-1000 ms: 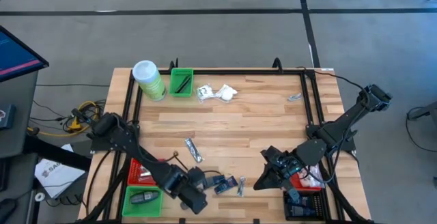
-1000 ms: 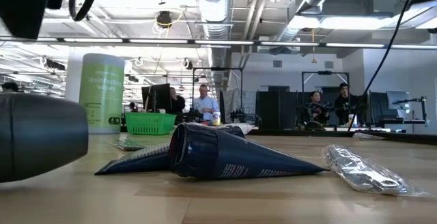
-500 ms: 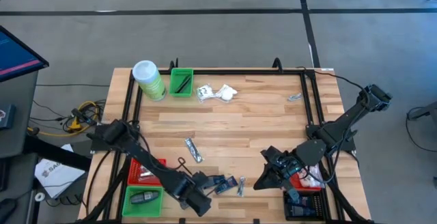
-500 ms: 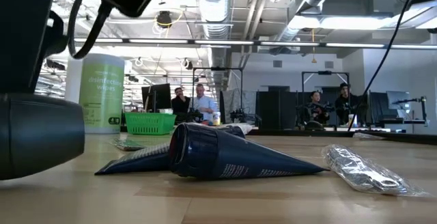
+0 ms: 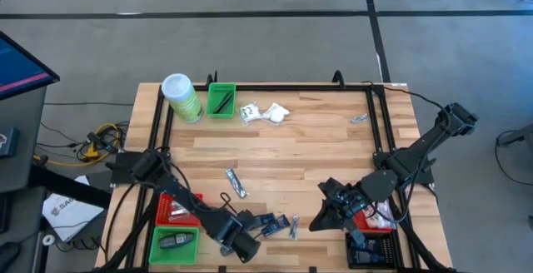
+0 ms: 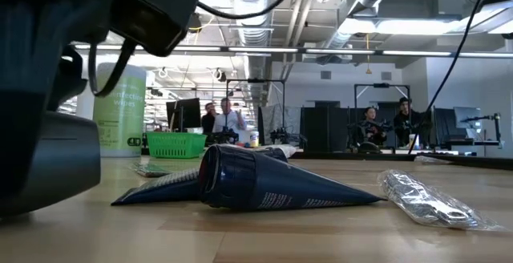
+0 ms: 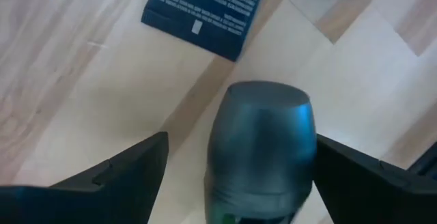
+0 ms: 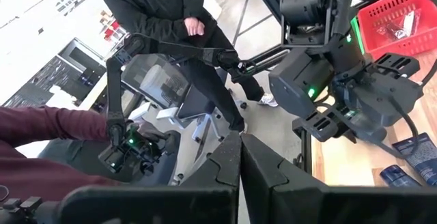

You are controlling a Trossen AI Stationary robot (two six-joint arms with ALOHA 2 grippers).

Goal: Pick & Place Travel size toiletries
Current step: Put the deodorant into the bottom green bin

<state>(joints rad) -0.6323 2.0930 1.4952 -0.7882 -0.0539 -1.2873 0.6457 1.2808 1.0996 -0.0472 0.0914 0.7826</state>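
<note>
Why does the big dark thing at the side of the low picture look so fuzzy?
In the low view, the left arm's dark body sits very close to the camera, so it blurs, while the dark blue tube farther off looks sharp. In the left wrist view, the grey rounded piece between the open fingers is soft too.

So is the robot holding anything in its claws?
No. The left gripper is open around a dark grey roll-on bottle, not gripping it. The right gripper is shut and empty.
</note>
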